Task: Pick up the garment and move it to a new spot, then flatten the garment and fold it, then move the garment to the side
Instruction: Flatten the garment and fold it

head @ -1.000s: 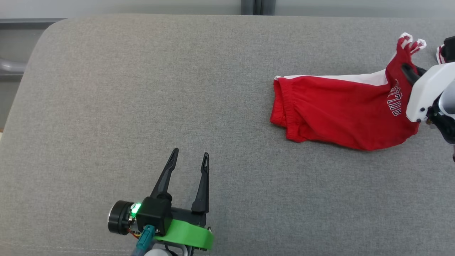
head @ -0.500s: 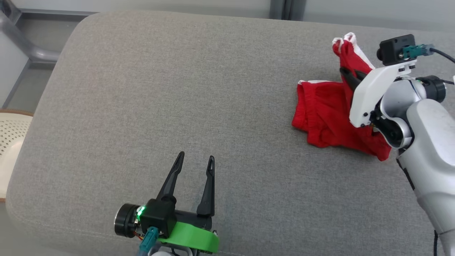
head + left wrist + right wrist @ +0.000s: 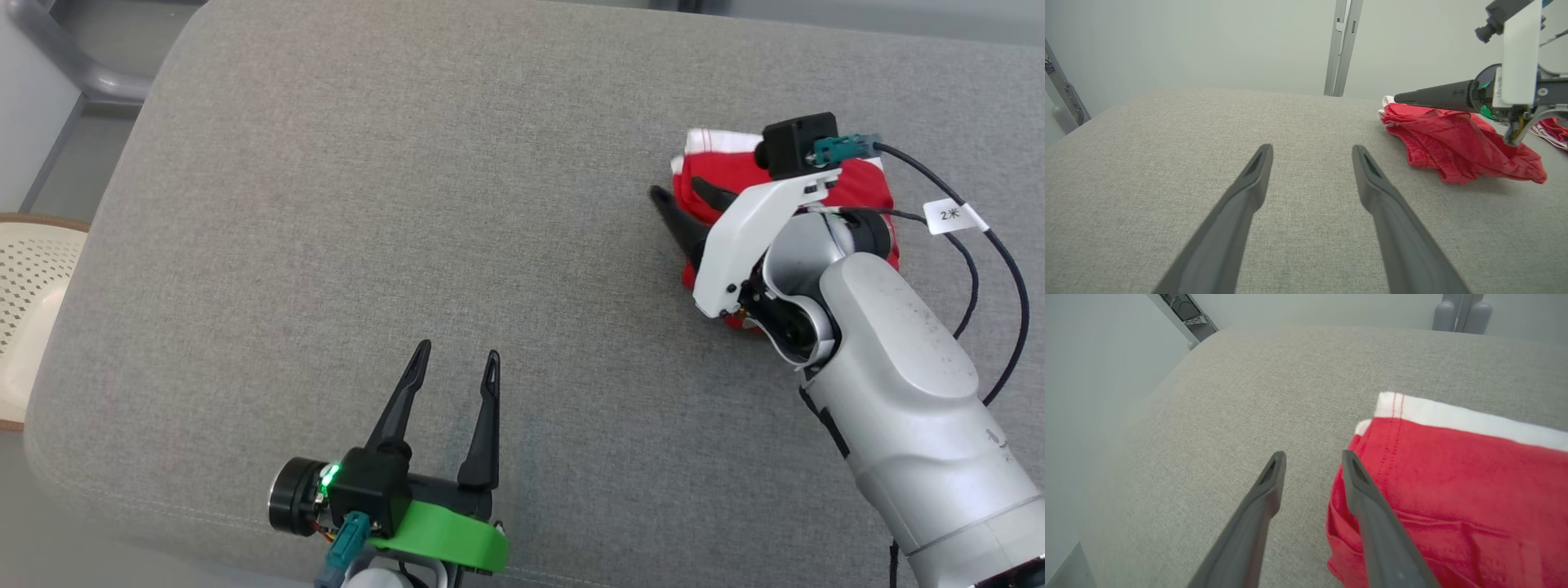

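Observation:
The garment is red cloth with a white band, lying doubled over in a compact heap on the grey padded surface at the right. My right gripper hovers at the heap's left edge, open, with nothing between its fingers. In the right wrist view the right gripper shows one finger over the garment and the other over bare padding. My left gripper stands open over bare padding near the front edge, well left of the garment. The left wrist view has the left gripper empty, with the garment ahead on the right.
A cream perforated seat stands beyond the surface's rounded left edge. A grey post rises behind the far edge. Another red and white cloth lies at the far right. A tagged black cable loops off my right wrist.
The head camera has shifted. My right gripper carried the garment's raised end over onto the rest of it, then opened and let go. The left gripper stayed open and still.

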`<state>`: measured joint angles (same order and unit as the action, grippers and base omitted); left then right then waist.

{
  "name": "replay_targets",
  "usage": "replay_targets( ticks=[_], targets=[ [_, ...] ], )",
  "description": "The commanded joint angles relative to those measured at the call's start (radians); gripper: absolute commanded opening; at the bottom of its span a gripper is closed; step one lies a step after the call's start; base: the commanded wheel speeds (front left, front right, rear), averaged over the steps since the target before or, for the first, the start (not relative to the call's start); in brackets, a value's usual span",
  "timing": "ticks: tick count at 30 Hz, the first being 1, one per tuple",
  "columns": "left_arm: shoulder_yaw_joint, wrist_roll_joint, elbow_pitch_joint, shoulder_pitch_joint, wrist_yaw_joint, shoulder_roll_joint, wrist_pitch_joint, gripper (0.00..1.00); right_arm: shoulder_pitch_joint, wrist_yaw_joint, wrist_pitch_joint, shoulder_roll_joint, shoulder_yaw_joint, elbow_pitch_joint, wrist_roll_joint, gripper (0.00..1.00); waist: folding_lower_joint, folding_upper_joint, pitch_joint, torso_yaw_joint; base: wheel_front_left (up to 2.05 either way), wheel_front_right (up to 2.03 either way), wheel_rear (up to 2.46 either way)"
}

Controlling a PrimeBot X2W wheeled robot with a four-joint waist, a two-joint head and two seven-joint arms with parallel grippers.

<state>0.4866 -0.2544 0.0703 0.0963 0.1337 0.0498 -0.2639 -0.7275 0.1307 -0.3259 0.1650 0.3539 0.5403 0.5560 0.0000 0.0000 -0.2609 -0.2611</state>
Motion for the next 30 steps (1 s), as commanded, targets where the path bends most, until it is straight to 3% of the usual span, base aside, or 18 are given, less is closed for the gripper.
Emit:
replay_targets(
  ticks=[1,4,9,16,26,27,28,29,30],
  targets=[
    [-0.005,0.004,0.003,0.010,0.004,0.002,0.000,1.00,-0.003,0.000,0.027,0.006,0.005,-0.020,0.022,1.00,0.0000,0.0000,0.013,0.019,0.00,0.00,0.00],
    [-0.017,0.011,0.006,0.000,0.002,0.002,0.000,1.00,0.009,0.000,0.097,0.025,0.016,-0.072,0.045,1.00,0.0000,0.0000,0.035,0.049,0.00,0.00,0.00],
    [-0.038,0.028,0.007,-0.030,-0.006,0.002,0.000,1.00,0.071,0.000,0.260,0.111,0.001,-0.139,0.023,1.00,0.0000,0.0000,0.086,0.114,0.00,0.00,0.00],
    [-0.074,0.048,0.004,-0.071,-0.020,0.002,0.000,1.00,0.209,0.000,0.442,0.198,-0.024,-0.127,0.022,1.00,0.0000,0.0000,0.146,0.203,0.00,0.00,0.00],
    [-0.068,0.049,0.001,-0.086,-0.030,0.002,0.000,1.00,0.350,0.000,0.497,0.290,0.017,-0.102,0.125,1.00,0.0000,0.0000,0.156,0.182,0.00,0.00,0.00],
    [-0.068,0.049,0.000,-0.086,-0.030,0.002,0.000,1.00,0.355,0.000,0.493,0.290,0.021,-0.110,0.157,0.53,0.0000,0.0000,0.154,0.176,0.00,0.00,0.00],
    [-0.065,0.047,-0.001,-0.083,-0.031,0.002,0.000,1.00,0.360,0.000,0.480,0.287,0.021,-0.119,0.208,0.33,0.0000,0.0000,0.148,0.167,0.00,0.00,0.00],
    [-0.060,0.043,-0.004,-0.077,-0.029,0.002,0.000,1.00,0.361,0.000,0.434,0.283,0.030,-0.149,0.325,0.00,0.0000,0.0000,0.138,0.149,0.00,0.00,0.00],
    [-0.057,0.039,-0.005,-0.072,-0.028,0.002,0.000,1.00,0.356,0.000,0.410,0.286,0.030,-0.161,0.377,0.00,0.0000,0.0000,0.131,0.141,0.00,0.00,0.00]
  ],
)
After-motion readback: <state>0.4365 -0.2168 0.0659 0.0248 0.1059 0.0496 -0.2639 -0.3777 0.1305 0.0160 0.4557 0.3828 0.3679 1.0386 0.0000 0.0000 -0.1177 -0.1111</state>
